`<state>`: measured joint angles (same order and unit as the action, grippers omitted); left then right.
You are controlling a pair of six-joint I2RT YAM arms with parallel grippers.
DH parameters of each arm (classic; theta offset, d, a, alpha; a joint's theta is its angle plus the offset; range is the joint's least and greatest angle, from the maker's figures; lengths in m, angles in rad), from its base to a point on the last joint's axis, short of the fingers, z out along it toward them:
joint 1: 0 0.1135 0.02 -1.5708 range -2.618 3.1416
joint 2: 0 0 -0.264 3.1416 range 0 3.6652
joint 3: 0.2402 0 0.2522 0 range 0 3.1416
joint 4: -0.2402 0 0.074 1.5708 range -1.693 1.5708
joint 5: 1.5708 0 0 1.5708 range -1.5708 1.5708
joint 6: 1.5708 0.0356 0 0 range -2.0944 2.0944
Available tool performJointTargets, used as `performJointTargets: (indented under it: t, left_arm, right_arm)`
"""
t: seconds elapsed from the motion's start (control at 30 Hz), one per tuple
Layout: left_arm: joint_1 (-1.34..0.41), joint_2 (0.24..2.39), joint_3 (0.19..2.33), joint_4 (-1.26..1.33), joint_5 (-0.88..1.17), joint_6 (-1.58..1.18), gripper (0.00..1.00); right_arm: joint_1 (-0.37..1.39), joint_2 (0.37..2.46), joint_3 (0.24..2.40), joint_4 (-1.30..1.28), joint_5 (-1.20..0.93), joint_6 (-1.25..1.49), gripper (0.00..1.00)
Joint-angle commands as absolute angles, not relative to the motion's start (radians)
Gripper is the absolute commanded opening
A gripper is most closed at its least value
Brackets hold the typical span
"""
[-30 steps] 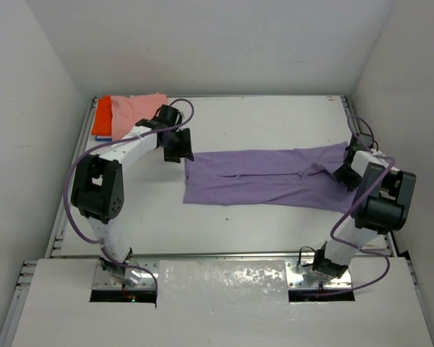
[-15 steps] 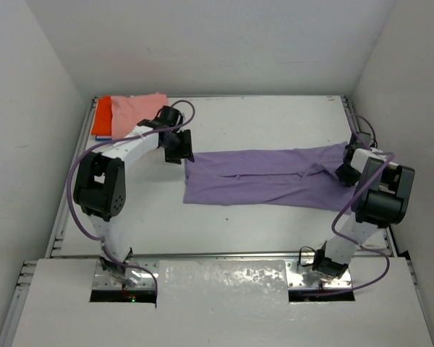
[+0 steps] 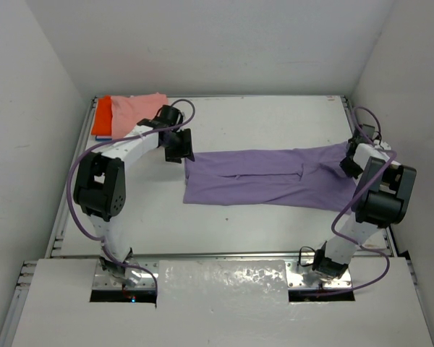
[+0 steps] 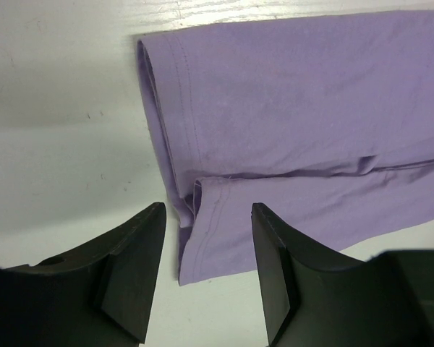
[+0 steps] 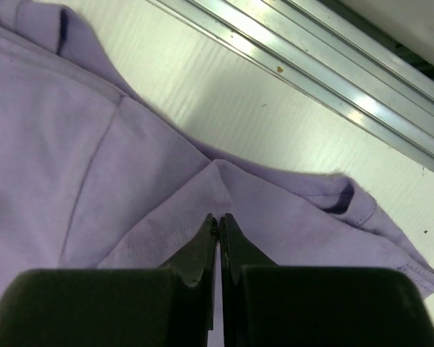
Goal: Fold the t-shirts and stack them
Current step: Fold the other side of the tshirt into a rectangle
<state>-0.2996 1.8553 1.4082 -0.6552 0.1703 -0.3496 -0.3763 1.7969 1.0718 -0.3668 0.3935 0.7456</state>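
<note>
The lavender t-shirt (image 3: 267, 177) lies folded into a long band across the middle of the table. My left gripper (image 3: 181, 153) hovers open over its left end, and the hemmed corner (image 4: 195, 217) shows between the fingers (image 4: 130, 267). At the band's right end, my right gripper (image 3: 347, 165) is shut, pinching a raised fold of lavender cloth (image 5: 217, 173) at its tips (image 5: 218, 217). The salmon-pink t-shirt (image 3: 139, 108) lies on the orange-red t-shirt (image 3: 101, 117) in the back left corner.
White walls close the table in on the left, back and right. A metal rail (image 5: 333, 87) runs along the table edge just beyond the shirt's right end. Another rail (image 3: 66, 195) borders the left side. Both arm bases stand at the near edge.
My right gripper has closed on the shirt's right end, and the wrinkle there has flattened a little. The left arm and the rest of the shirt have not moved.
</note>
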Motion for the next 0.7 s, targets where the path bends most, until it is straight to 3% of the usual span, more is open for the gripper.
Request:
performJointTargets:
  t: [0.0,0.37,0.43,0.47,0.6,0.67]
  left_arm:
    - [-0.291,1.844,1.448,-0.638,0.184,-0.357,0.49]
    - [-0.291,1.847,1.454,-0.657,0.178,-0.344,0.49]
    - [-0.291,1.844,1.451,-0.657,0.175,-0.342,0.49]
    - [-0.291,1.845,1.45,-0.658,0.175,-0.344,0.49]
    - [-0.291,1.844,1.448,-0.655,0.173,-0.348,0.48]
    - [-0.291,1.848,1.45,-0.65,0.175,-0.351,0.49]
  right_arm:
    - [-0.377,1.798,1.118,-0.356,0.407,0.759,0.0]
    - [-0.377,1.884,1.244,-0.311,0.357,0.756,0.01]
    - [-0.377,1.896,1.265,-0.305,0.357,0.733,0.08]
    - [-0.377,1.902,1.284,-0.302,0.356,0.727,0.2]
    - [-0.379,1.887,1.279,-0.279,0.359,0.693,0.42]
    - [-0.377,1.864,1.256,-0.261,0.359,0.675,0.45]
